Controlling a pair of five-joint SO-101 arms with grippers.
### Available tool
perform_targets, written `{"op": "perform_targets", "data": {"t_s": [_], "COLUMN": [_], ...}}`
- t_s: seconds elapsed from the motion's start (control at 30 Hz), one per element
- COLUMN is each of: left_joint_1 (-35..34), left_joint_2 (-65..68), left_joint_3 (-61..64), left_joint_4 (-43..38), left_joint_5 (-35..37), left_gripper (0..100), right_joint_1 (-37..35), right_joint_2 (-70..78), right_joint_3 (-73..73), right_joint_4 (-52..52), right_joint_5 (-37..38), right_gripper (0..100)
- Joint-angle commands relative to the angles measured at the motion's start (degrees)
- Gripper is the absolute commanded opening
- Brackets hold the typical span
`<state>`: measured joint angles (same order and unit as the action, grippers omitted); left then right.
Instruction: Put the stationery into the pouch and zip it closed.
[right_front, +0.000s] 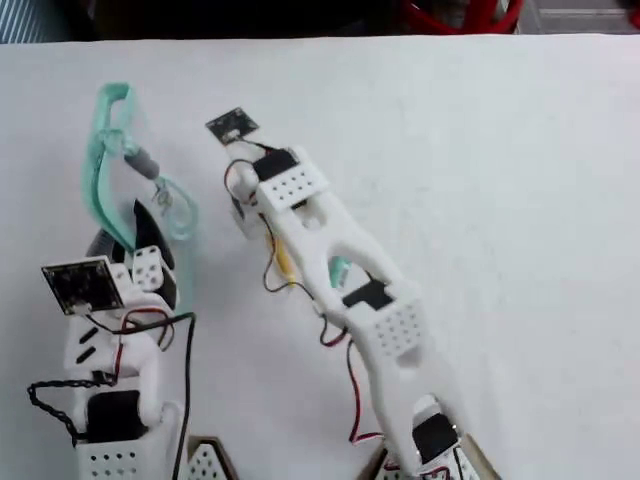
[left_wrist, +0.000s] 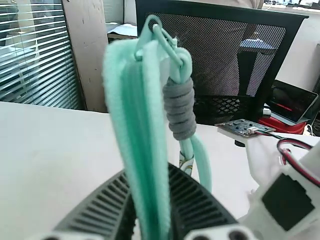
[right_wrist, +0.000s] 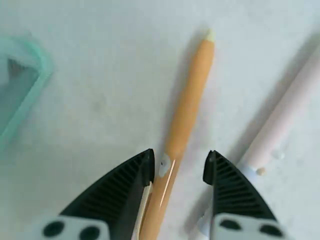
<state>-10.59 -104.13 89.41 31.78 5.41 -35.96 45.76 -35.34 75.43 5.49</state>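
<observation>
Nearest the lens, the right gripper (right_wrist: 180, 160) hangs low over the white table (right_front: 500, 200), its black ribbed jaws spread wide on either side of a slim orange pen (right_wrist: 190, 95). The pen lies flat and closer to one jaw than the other. A pale pink pen (right_wrist: 285, 115) rests just beside the far jaw. Beyond them, off to the side, the mint-green fabric pouch (left_wrist: 140, 125) with its grey coiled zip cord (left_wrist: 181, 110) stands on edge, pinched tight in the left gripper (left_wrist: 149, 172).

The risks look plain. An off-centre squeeze could roll or flick the orange pen away, and the outer jaw may knock the pink one. Whether the pouch's mouth gapes is hard to tell. Gripped by one thin edge, it could sag or twist and leave a pen nowhere to go.
</observation>
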Motion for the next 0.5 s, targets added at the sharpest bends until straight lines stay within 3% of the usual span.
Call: {"op": "perform_targets", "data": {"t_s": [0.0, 0.13, 0.27, 0.47], "left_joint_1": [-0.5, -0.5, -0.5, -0.5], "left_joint_2": [-0.2, -0.2, -0.2, -0.2], "left_joint_3": [-0.3, -0.3, -0.3, -0.3], "left_joint_4": [-0.2, -0.2, -0.2, -0.2], "left_joint_5": [0.3, 0.3, 0.3, 0.3], "left_gripper": [5, 5, 5, 5], "right_joint_1": [0.7, 0.7, 2.1, 3.8], "right_joint_2": [4.1, 10.4, 15.1, 16.2], "right_joint_3": [-9.8, -16.6, -22.9, -35.1], "right_joint_4": [2.5, 4.6, 6.7, 15.9], "right_joint_5": [-0.4, 0.1, 0.2, 0.2], "right_gripper": [16.6, 14.2, 0.9, 1.9]}}
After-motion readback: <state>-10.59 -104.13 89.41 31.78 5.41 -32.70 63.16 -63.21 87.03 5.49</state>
